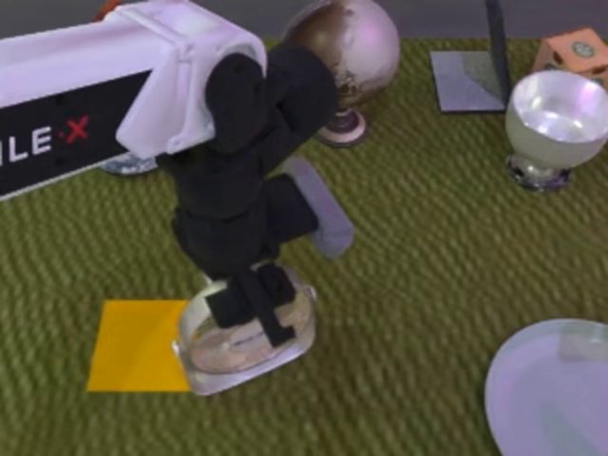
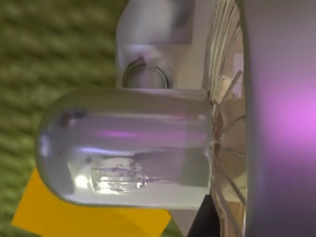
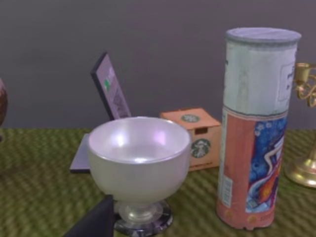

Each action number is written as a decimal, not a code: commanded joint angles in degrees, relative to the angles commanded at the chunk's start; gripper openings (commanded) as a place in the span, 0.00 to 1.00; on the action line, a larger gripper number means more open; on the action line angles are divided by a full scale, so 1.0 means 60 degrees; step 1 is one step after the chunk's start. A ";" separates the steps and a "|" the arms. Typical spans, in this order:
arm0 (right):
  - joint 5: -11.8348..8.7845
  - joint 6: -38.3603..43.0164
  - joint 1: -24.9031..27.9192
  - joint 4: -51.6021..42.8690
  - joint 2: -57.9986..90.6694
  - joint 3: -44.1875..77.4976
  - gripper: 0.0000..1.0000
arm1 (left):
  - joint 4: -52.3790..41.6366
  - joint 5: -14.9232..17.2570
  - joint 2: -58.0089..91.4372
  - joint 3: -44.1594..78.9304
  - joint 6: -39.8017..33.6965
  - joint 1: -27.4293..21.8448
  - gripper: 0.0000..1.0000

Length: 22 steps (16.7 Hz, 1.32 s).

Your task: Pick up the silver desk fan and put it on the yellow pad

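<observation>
The silver desk fan (image 1: 237, 359) sits under my left arm, its grille frame covering the right edge of the yellow pad (image 1: 133, 347) in the top view. My left gripper (image 1: 256, 306) reaches down onto it, black fingers shut across the frame. In the left wrist view the fan's shiny rounded rear housing (image 2: 128, 148) and wire grille (image 2: 227, 123) fill the picture, one dark finger (image 2: 205, 221) lies against the frame, and the pad (image 2: 74, 219) shows below the housing. Whether the fan touches the pad cannot be told. My right arm is outside the top view.
At the back stand a bronze globe (image 1: 347, 47), a grey open laptop-like thing, an orange box (image 1: 575, 52) and a pearly bowl (image 1: 556, 119). A pale plate (image 1: 556, 389) lies front right. A tall printed can (image 3: 256, 128) and a gold candlestick (image 3: 306, 148) stand near the bowl.
</observation>
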 joint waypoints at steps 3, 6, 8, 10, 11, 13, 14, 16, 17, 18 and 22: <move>0.0000 0.0000 0.0000 0.0000 0.0000 0.0000 1.00 | -0.0033 0.0002 -0.0009 0.0037 0.0011 0.0000 0.00; 0.0000 0.0000 0.0000 0.0000 0.0000 0.0000 1.00 | -0.0620 0.0002 0.0004 0.0609 0.0016 0.0036 0.00; 0.0000 0.0000 0.0000 0.0000 0.0000 0.0000 1.00 | -0.1192 0.0002 -0.0005 0.1158 -0.0001 0.0096 0.00; 0.0000 0.0000 0.0000 0.0000 0.0000 0.0000 1.00 | -0.1681 0.0002 -0.0034 0.1636 -0.0009 0.0146 0.00; 0.0000 0.0000 0.0000 0.0000 0.0000 0.0000 1.00 | -0.1828 0.0002 -0.0052 0.1785 -0.0012 0.0164 0.00; 0.0000 0.0000 0.0000 0.0000 0.0000 0.0000 1.00 | -0.1880 0.0002 -0.0059 0.1837 -0.0014 0.0170 0.00; 0.0000 0.0000 0.0000 0.0000 0.0000 0.0000 1.00 | -0.1880 0.0002 -0.0059 0.1837 -0.0014 0.0170 0.00; 0.0000 0.0000 0.0000 0.0000 0.0000 0.0000 1.00 | -0.1852 -0.0002 -0.0041 0.1799 0.0024 0.0129 0.00; 0.0000 0.0000 0.0000 0.0000 0.0000 0.0000 1.00 | -0.1847 -0.0001 -0.0079 0.1744 0.0137 0.0175 0.00; 0.0000 0.0000 0.0000 0.0000 0.0000 0.0000 1.00 | -0.1835 0.0003 -0.0150 0.1648 0.0353 0.0263 0.00; 0.0000 0.0000 0.0000 0.0000 0.0000 0.0000 1.00 | -0.1696 0.0026 -0.0727 0.0959 0.2103 0.0961 0.00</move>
